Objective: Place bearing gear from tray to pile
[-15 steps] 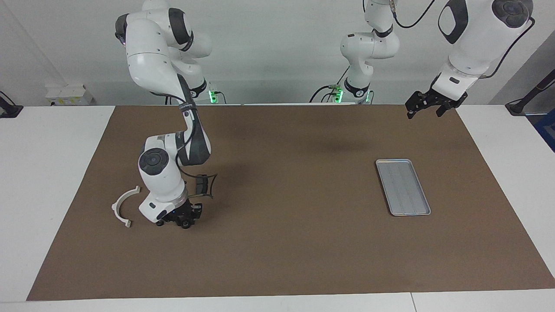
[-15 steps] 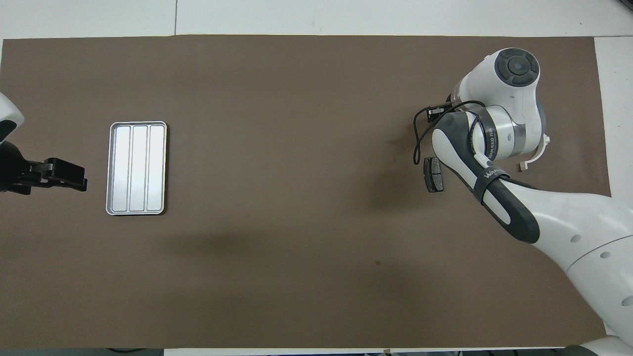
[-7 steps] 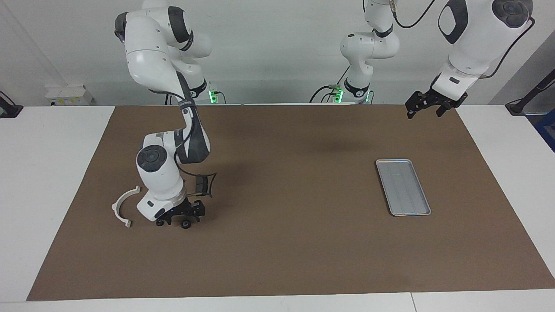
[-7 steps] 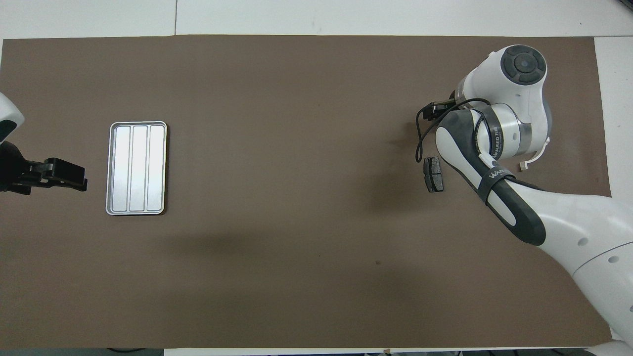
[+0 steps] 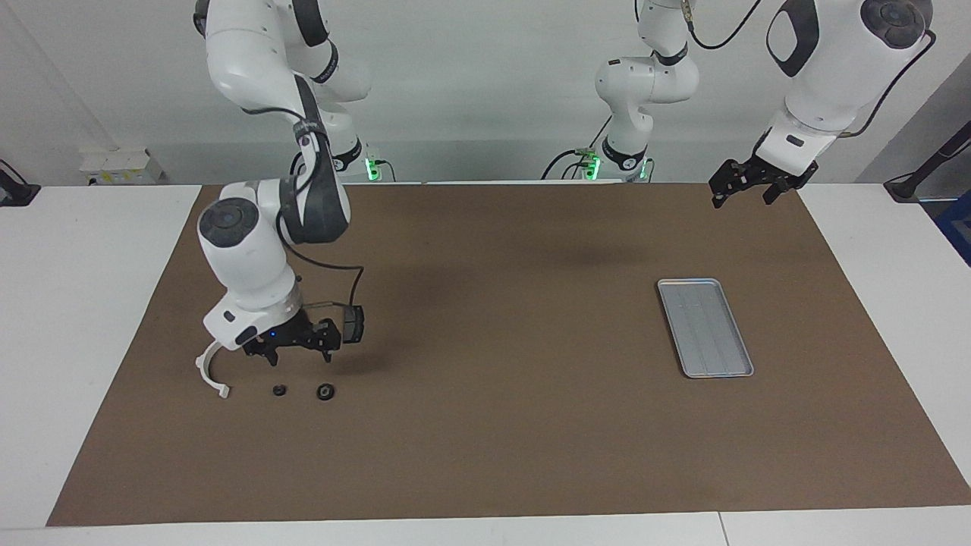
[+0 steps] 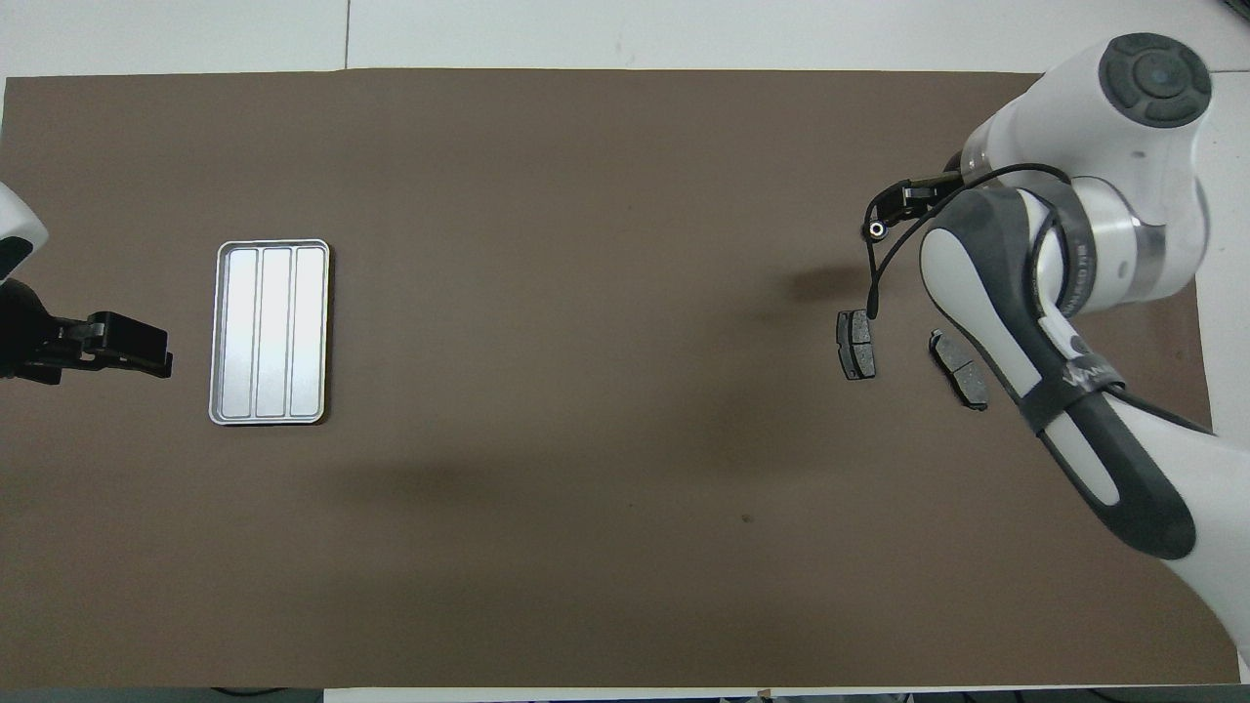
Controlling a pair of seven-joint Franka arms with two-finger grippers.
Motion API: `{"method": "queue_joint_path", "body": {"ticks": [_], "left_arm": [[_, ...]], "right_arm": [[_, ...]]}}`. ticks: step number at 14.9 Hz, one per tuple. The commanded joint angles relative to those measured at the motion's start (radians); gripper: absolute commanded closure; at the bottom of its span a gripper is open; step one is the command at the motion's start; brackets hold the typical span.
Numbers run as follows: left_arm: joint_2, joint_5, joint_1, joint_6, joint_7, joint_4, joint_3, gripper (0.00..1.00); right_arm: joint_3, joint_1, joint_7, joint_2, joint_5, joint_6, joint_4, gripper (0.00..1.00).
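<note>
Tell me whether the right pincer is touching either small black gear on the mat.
Apart. The facing view shows the right pincer raised and open, with bare mat between its fingertips and the two small black gears lying below it.

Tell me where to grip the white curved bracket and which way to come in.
Probably grip the white bracket across its thin band at mid-arc, coming straight down, one finger inside the curve, one outside. It lies flat on the mat, so a sideways approach finds little to pinch.
</note>
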Motion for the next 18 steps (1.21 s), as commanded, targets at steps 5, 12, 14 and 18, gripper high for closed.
{"method": "queue_joint_path", "body": {"ticks": [5, 12, 14, 18], "left_arm": [[-0.011, -0.01, -0.005, -0.006, 0.0, -0.001, 0.004, 0.0], [-0.011, -0.01, -0.007, -0.006, 0.0, -0.001, 0.004, 0.0], [-0.011, -0.01, -0.005, -0.004, 0.0, -0.001, 0.004, 0.0], [-0.011, -0.01, -0.008, -0.006, 0.0, -0.001, 0.003, 0.0]], "right_arm": [[0.008, 0.002, -0.013, -0.375, 0.067, -0.407, -0.041, 0.0], [0.008, -0.017, -0.013, -0.501, 0.105, -0.604, -0.031, 0.0], [0.008, -0.01, -0.011, -0.501, 0.105, -0.611, -0.03, 0.0], [0.014, -0.021, -0.015, -0.499, 0.104, -0.599, -0.03, 0.0]]}}
